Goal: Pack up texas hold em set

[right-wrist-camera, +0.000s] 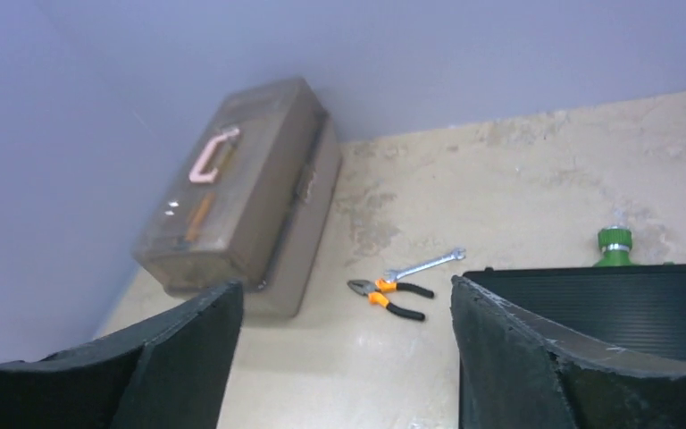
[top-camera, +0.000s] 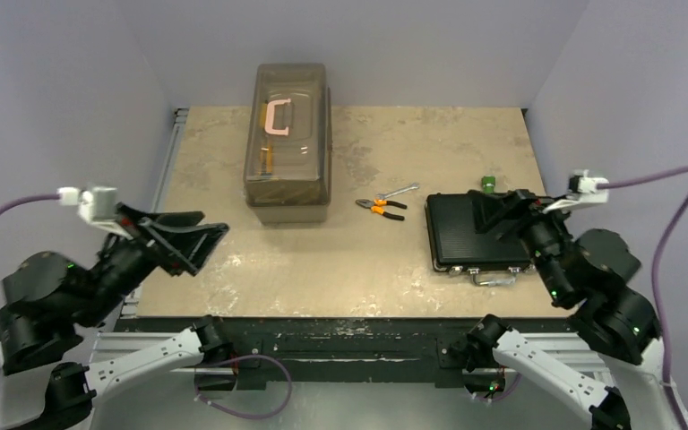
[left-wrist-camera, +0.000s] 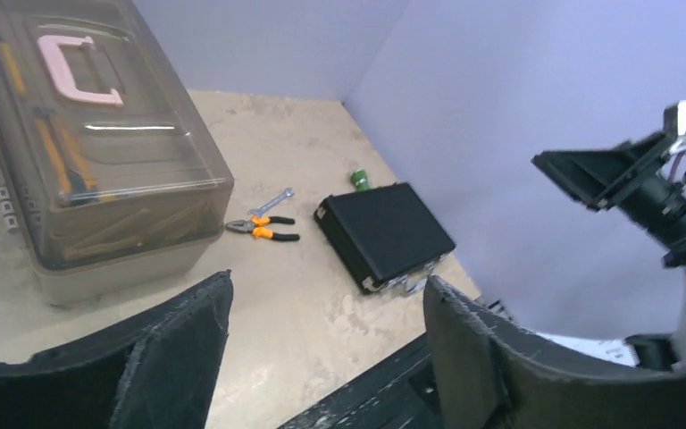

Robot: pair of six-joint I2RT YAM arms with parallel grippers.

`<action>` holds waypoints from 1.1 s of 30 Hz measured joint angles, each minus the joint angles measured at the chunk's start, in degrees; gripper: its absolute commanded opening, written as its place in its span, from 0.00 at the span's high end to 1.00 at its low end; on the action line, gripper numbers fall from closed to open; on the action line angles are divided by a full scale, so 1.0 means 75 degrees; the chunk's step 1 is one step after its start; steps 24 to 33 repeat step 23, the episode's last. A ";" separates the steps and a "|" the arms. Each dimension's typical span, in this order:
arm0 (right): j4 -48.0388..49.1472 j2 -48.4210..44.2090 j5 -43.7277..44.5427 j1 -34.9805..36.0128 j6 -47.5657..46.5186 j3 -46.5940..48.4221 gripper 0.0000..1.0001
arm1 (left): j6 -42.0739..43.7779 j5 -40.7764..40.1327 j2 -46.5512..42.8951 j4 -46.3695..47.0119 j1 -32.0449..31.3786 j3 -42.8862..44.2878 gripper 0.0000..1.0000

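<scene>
1. The left gripper point(left-wrist-camera: 329, 288) is released: its fingers stand wide apart with nothing between them, above the table's point(top-camera: 349, 269) 8 o'clock edge.
2. The right gripper point(right-wrist-camera: 347, 290) is likewise released and empty. The top view shows it hanging over the black case point(top-camera: 466, 235).
3. The case lies flat and closed at 3 to 4 o'clock, so its contents are hidden. The left wrist view shows its silver latches and handle point(left-wrist-camera: 409, 282); the right wrist view shows only the ribbed lid.
4. A small green item point(right-wrist-camera: 614, 248) sits at the case's 12 o'clock.
5. Pliers point(top-camera: 383, 208) and a wrench point(top-camera: 399, 192) lie near centre.
6. The translucent box point(top-camera: 288, 143) stands closed at 11 o'clock, with orange tools dimly visible through its lid.
</scene>
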 measured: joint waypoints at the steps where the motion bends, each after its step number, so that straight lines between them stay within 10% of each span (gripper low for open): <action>1: 0.0000 -0.0146 0.0105 0.0000 -0.0134 0.0157 0.01 | 0.0035 -0.0131 -0.0259 -0.0096 0.0000 0.0082 0.00; 33: 0.0251 -0.2072 0.1763 0.0000 -0.1393 0.0737 0.01 | 0.0356 -0.1268 -0.1623 -0.0758 0.0006 0.1035 0.00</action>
